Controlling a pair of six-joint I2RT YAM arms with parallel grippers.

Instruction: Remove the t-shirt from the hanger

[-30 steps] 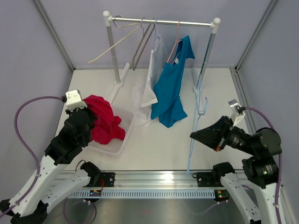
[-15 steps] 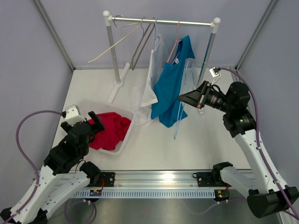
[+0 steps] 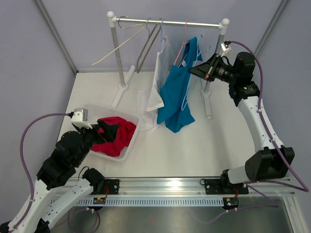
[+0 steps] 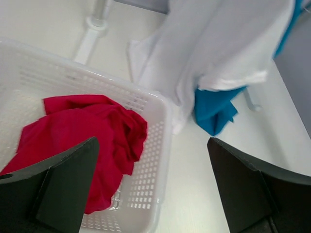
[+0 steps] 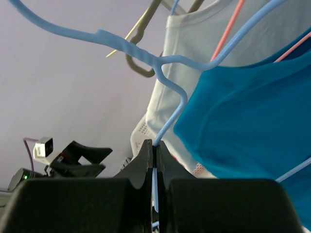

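A red t-shirt (image 3: 116,133) (image 4: 82,131) lies crumpled in the white mesh basket (image 3: 125,154) (image 4: 160,145). Just over it my left gripper (image 3: 111,131) (image 4: 151,145) hangs open and holds nothing. Up at the right end of the rail (image 3: 170,22), my right gripper (image 3: 192,71) (image 5: 154,143) is shut on the thin wire of a bare light-blue hanger (image 5: 127,46). That hanger is beside a blue t-shirt (image 3: 176,97) (image 5: 252,121), which hangs on a pink hanger (image 3: 182,43).
A white t-shirt (image 3: 156,92) (image 4: 223,43) hangs left of the blue one, its hem near the basket's far corner. An empty grey hanger (image 3: 146,48) and a beige one (image 3: 114,51) hang further left. The rack's posts and feet (image 3: 208,104) stand on the table.
My left gripper opened and let the red t-shirt drop into the basket, then moved further over it. My right arm carried the light-blue hanger over the table toward the rail.
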